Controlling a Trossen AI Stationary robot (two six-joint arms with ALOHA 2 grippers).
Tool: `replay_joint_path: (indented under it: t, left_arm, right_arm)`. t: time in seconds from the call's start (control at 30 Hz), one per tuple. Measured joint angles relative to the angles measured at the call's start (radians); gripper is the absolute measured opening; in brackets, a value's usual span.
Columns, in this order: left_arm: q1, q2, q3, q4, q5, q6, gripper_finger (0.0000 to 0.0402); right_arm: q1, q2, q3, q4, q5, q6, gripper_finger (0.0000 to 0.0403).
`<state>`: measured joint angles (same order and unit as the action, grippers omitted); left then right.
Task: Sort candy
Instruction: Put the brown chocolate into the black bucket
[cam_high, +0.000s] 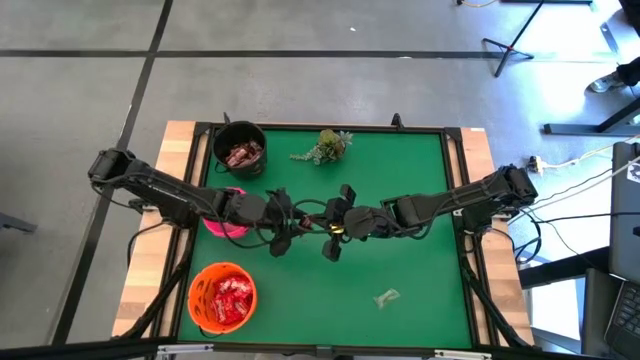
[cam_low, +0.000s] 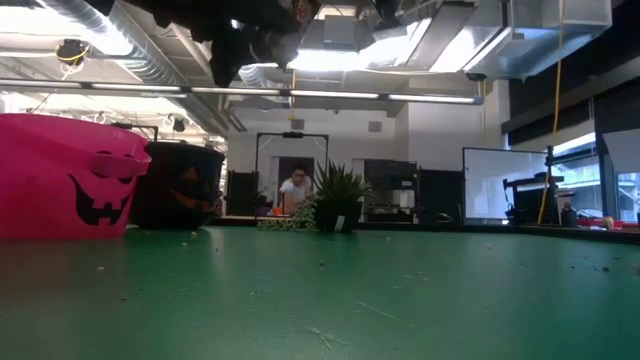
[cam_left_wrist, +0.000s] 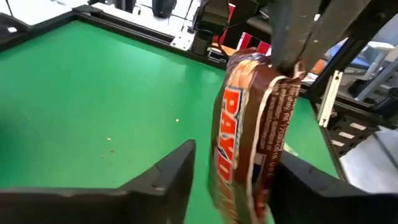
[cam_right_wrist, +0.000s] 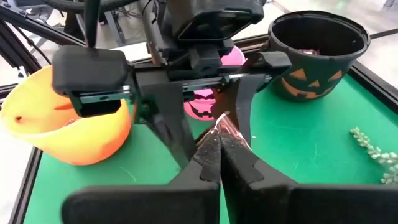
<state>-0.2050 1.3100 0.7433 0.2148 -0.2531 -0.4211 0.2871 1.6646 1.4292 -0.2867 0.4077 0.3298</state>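
Note:
A brown-maroon candy bar (cam_left_wrist: 245, 124) with orange lettering is held in the air over the middle of the green table. My right gripper (cam_right_wrist: 219, 149) is shut on it. My left gripper (cam_left_wrist: 239, 180) is open and faces the right one (cam_high: 333, 232). Its two fingers stand on either side of the bar's free end; whether one touches the wrapper, I cannot tell. The black bowl (cam_high: 240, 150) holds brown bars. Red packets fill the orange bowl (cam_high: 222, 297). The pink bowl (cam_high: 225, 218) sits partly under my left arm. My right gripper pinches the bar's crimped wrapper end (cam_right_wrist: 222, 124) between its two fingertips (cam_left_wrist: 283, 37). The fingers come roughly level from the table's right side. The bar is lifted clear of the table and sticks out from the fingertips toward my left gripper.
A green leafy sprig (cam_high: 325, 147) lies near the far edge, right of the black bowl. A small pale scrap (cam_high: 387, 297) lies near the table's near right corner. A raised frame (cam_high: 458, 200) borders the green mat. A person (cam_low: 293, 190) shows far off in the room behind.

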Motion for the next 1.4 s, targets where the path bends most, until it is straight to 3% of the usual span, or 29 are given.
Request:
replay_joint_path:
  t: [0.07, 0.23, 0.4, 0.6, 0.8, 1.07, 1.2, 1.4]
  left_arm:
    - [0.0, 0.0, 0.0, 0.0, -0.009, 0.012, 0.0142]
    - [0.0, 0.0, 0.0, 0.002, -0.012, 0.014, 0.0076]
    - [0.0, 0.0, 0.0, 0.002, -0.018, 0.031, 0.0038]
    - [0.005, -0.024, 0.0, -0.032, -0.022, 0.072, 0.0044]
    - [0.079, -0.219, 0.0, -0.231, -0.098, 0.115, 0.0048]
    - [0.285, -0.524, 0.001, -0.668, -0.312, 0.121, 0.005]
    - [0.429, -0.589, 0.001, -0.783, -0.302, 0.153, 0.005]
    - [0.608, -0.586, 0.001, -0.79, -0.204, 0.203, 0.006]
  right_arm:
    - [0.0, 0.0, 0.0, -0.001, -0.002, -0.003, 0.0001]
    - [0.0, -0.006, 0.013, -0.017, -0.13, -0.004, 0.0012]
    - [0.021, -0.01, 0.092, -0.083, -0.141, -0.071, 0.0039]
    - [0.045, -0.01, 0.165, -0.196, -0.117, -0.098, 0.0131]
    - [0.089, -0.011, 0.194, -0.289, -0.047, -0.046, 0.021]
    - [0.123, -0.011, 0.194, -0.382, 0.044, 0.004, 0.0217]
    - [0.118, -0.011, 0.194, -0.39, 0.049, 0.011, 0.021]
    - [0.119, -0.011, 0.194, -0.4, 0.049, 0.02, 0.0209]
